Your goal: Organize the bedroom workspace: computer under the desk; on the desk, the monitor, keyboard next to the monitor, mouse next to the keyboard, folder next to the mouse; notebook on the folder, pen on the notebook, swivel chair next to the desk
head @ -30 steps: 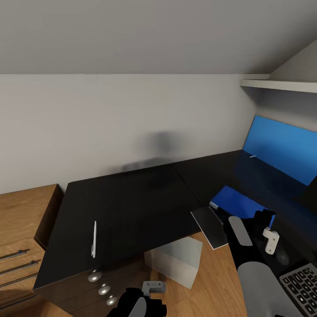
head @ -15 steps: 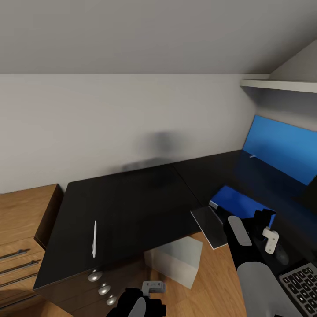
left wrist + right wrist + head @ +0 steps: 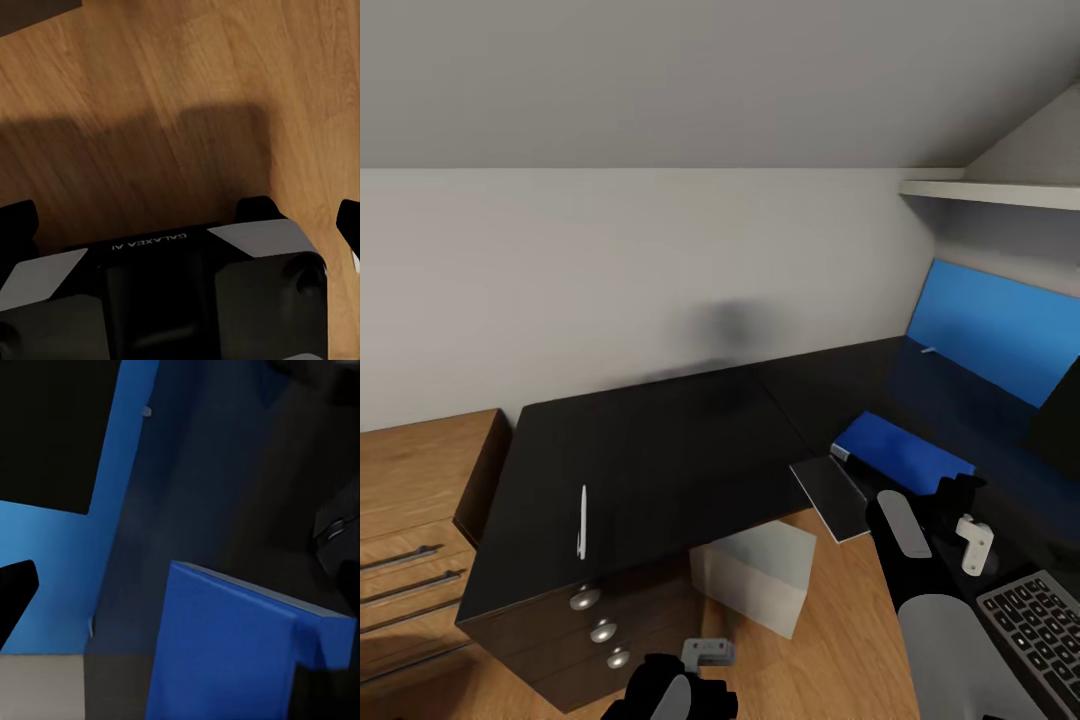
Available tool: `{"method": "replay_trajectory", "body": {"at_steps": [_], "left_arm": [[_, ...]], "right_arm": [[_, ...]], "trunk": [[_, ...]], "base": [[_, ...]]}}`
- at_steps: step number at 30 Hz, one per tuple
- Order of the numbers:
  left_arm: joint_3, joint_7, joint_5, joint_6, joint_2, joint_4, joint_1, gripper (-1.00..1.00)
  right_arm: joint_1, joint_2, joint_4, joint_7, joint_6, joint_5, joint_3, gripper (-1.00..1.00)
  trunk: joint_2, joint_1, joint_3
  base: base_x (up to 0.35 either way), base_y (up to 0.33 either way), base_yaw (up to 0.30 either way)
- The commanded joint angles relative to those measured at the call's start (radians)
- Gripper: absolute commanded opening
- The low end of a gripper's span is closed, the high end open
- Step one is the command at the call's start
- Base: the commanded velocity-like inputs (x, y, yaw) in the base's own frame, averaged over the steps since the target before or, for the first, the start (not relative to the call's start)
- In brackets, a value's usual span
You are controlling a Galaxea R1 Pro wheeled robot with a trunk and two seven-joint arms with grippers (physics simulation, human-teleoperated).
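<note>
A black corner desk (image 3: 660,450) fills the head view. A white pen (image 3: 582,521) lies near its front left edge. A blue folder (image 3: 900,455) lies on the desk's right part, with a grey notebook (image 3: 836,497) beside it overhanging the edge. A keyboard (image 3: 1040,632) and the black monitor (image 3: 1060,420) sit at the far right. The pale computer box (image 3: 752,575) stands on the floor under the desk. My right gripper (image 3: 958,502) hovers open just in front of the folder (image 3: 225,652); a dark mouse (image 3: 334,529) lies beyond. My left gripper (image 3: 695,668) hangs open over the floor.
A wooden dresser (image 3: 410,500) with bar handles stands left of the desk. The desk's drawer unit has round knobs (image 3: 600,631). A blue panel (image 3: 1000,330) leans on the right wall under a white shelf (image 3: 1000,190). The left wrist view shows the wood floor (image 3: 150,90) and my base.
The whole view has shifted slightly, so the camera moved; more of the keyboard and monitor now show at the right. Both grippers keep their pose and stay open.
</note>
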Motion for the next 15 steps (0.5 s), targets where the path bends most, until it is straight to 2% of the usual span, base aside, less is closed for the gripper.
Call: {"method": "replay_trajectory", "body": {"at_steps": [1,15], "left_arm": [[-0.002,0.010,0.011,0.001,0.000,-0.001,-0.001,1.00],[-0.002,0.010,0.011,0.002,0.000,0.004,-0.001,1.00]], "right_arm": [[-0.001,0.001,-0.001,-0.009,0.000,0.007,-0.002,1.00],[-0.001,0.001,-0.001,-0.008,0.000,0.007,-0.002,1.00]], "trunk": [[-0.001,0.000,-0.001],[-0.001,0.000,-0.001]], "base": [[-0.020,0.000,0.000],[-0.005,0.000,0.000]]}}
